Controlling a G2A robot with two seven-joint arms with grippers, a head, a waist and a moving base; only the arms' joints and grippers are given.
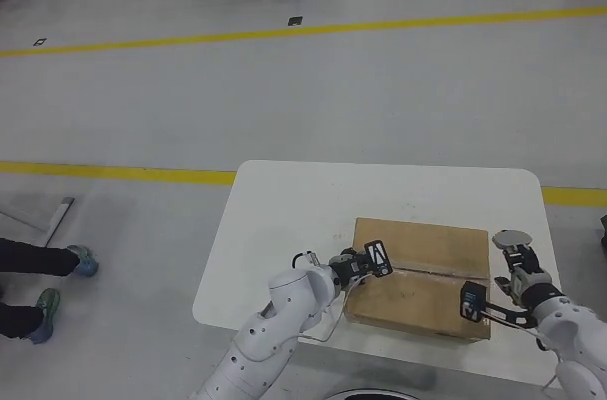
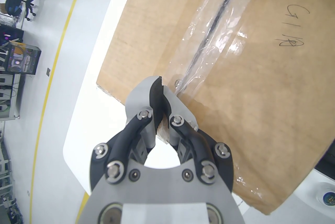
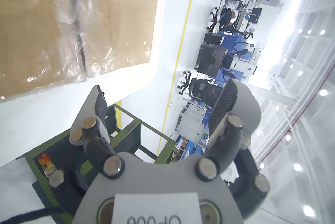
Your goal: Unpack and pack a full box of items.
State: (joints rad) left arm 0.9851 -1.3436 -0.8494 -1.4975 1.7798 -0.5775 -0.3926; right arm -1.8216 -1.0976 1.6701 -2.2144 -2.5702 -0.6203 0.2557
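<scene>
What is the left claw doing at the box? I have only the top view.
Observer: The left claw is shut, its tips at the end edge of the box, just where the tape ends.
Operator: Is the tape off already?
Observer: No. It is clear and wrinkled, and it lies along the closed flaps.
Operator: Does the right claw hold something?
Observer: No. The right claw is open and empty, beside the other end of the box.
</scene>
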